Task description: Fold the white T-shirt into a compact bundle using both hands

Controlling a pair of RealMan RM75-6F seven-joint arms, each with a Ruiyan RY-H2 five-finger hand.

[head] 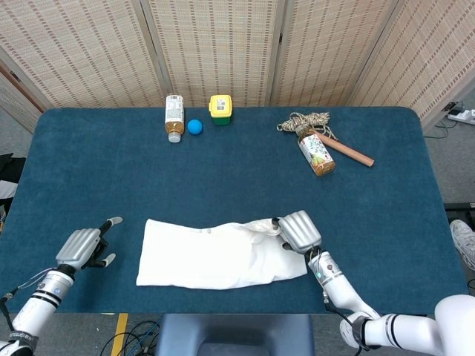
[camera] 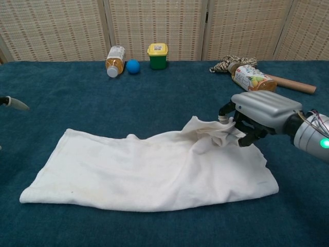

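The shirt lies flat on the table's near side. The right hand pinches its far right corner, starting the fold. Next, carry the corner nearer and to the right, away from the left hand, whose fingers are loosely spread, empty.

Shirt spread near the table's 6 o'clock edge, with the right hand gripping bunched cloth at its 3 o'clock end and the left hand well apart at its 9 o'clock, hovering over the table. Along the 12 o'clock edge, running toward 3 o'clock: bottle, ball just beside it, then jar. At about 2 o'clock, rope bunched behind a second bottle, with a stick just beside that bottle at its 3 o'clock.
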